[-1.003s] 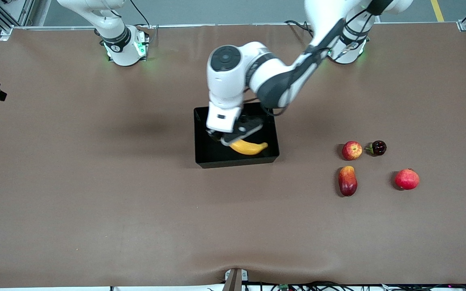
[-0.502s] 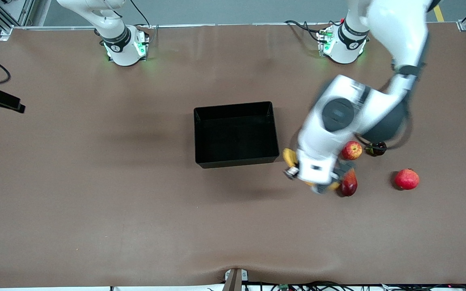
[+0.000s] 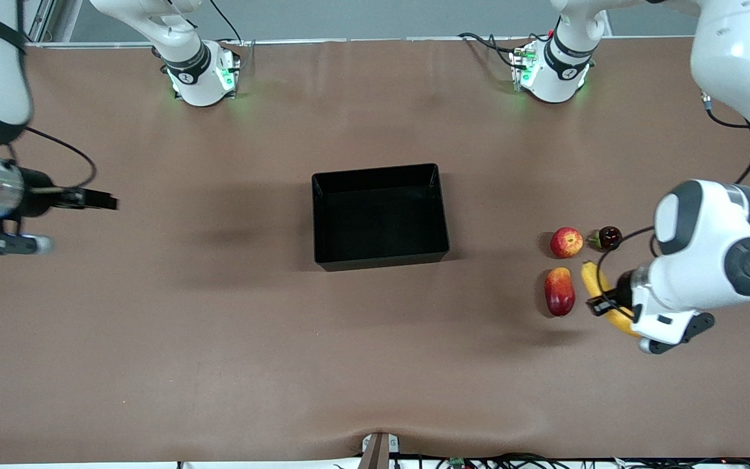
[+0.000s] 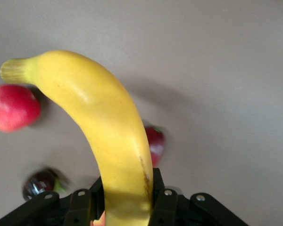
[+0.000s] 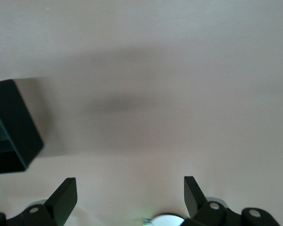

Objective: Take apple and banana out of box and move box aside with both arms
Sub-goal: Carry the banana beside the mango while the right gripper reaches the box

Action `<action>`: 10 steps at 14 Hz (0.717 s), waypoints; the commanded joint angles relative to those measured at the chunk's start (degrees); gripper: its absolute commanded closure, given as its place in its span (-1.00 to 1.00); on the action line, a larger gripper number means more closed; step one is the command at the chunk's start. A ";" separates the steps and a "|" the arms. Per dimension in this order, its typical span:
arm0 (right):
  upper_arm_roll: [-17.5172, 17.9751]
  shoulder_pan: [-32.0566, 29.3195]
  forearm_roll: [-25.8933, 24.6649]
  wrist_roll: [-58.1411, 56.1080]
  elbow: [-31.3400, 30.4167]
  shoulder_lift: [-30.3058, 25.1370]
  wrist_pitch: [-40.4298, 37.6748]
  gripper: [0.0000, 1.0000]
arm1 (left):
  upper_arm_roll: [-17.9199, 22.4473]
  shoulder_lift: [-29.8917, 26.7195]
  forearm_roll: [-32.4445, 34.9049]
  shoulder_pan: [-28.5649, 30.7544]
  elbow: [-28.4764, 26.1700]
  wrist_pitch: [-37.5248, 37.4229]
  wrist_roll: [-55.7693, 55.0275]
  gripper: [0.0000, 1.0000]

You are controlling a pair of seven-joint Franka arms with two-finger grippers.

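Observation:
My left gripper (image 3: 603,303) is shut on the long yellow banana (image 3: 591,277), which hangs over the table beside the mango (image 3: 559,291), at the left arm's end. In the left wrist view the banana (image 4: 101,127) rises from between the fingers (image 4: 166,202). The red apple with yellow blush (image 3: 566,242) lies on the table close by. The black box (image 3: 380,260) stands empty mid-table. My right gripper (image 3: 105,202) is open over bare table at the right arm's end. In the right wrist view its gripper (image 5: 129,186) holds nothing, with a corner of the box (image 5: 12,127) in sight.
A small dark glossy fruit (image 3: 609,238) lies beside the apple. The left wrist view shows a round red fruit (image 4: 12,107), the dark fruit (image 4: 37,183) and a red fruit (image 4: 155,143) partly hidden by the banana. The left arm's wrist (image 3: 707,267) covers the table past the banana.
The left gripper has carried the banana from inside the box across to the group of fruits at the left arm's end. The right gripper has come in farther over the table.

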 commanded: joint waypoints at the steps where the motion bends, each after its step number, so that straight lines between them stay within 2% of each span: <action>1: -0.09 5.85 2.62 8.60 -6.36 -1.64 6.95 -1.00 | -0.05 5.60 -0.58 2.02 0.31 4.92 8.72 1.00; 4: -0.18 15.68 3.06 18.29 -12.85 -1.29 18.44 -1.00 | 0.04 9.47 -0.92 5.44 0.31 7.93 22.07 1.00; 6: -0.09 21.31 3.06 22.69 -17.16 -0.33 28.82 -1.00 | 0.04 11.41 -0.84 5.71 0.31 10.29 24.56 1.00; 9: -0.09 26.25 4.37 25.17 -17.45 4.85 35.09 -1.00 | 0.13 13.09 -0.40 7.55 -2.14 14.60 27.28 1.00; 10: -0.09 28.18 4.38 24.99 -17.71 6.69 37.54 -1.00 | 0.04 12.48 -0.32 8.34 -4.67 16.18 27.65 1.00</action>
